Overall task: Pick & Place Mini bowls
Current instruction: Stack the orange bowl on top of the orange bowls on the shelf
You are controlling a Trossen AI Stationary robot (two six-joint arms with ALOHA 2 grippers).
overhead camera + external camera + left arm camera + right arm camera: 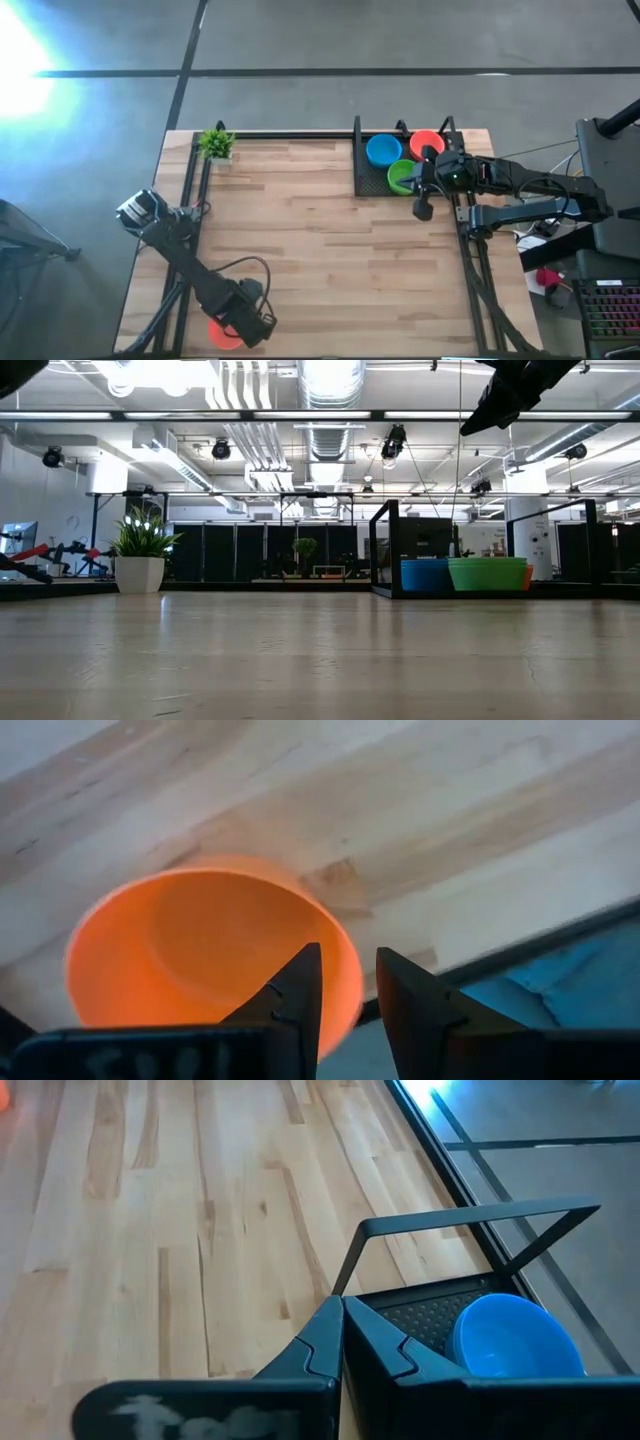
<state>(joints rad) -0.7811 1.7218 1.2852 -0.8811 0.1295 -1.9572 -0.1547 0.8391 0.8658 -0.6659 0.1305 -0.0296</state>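
Note:
One orange mini bowl (224,334) sits at the table's near edge on the left, with my left gripper (250,325) over its rim. The left wrist view looks into this orange bowl (200,950), and my left gripper (348,960) is open above it. A blue bowl (383,150), an orange bowl (427,142) and a green bowl (401,177) rest in a black tray (366,185) at the far right. My right gripper (424,190) hovers by the tray's near side, shut and empty; in its wrist view my right gripper (340,1315) is beside the blue bowl (515,1342). My left gripper hovers open over the orange bowl's rim (352,982). One finger (300,988) is over the bowl and the other is outside its wall. The fingers come from above, slanting down. The bowl is on the table.
A small potted plant (216,144) stands at the table's far left corner. The tray has a raised black frame (470,1215). Black rails (196,190) run along the table's left and right sides. Bare wood (320,250) fills the middle.

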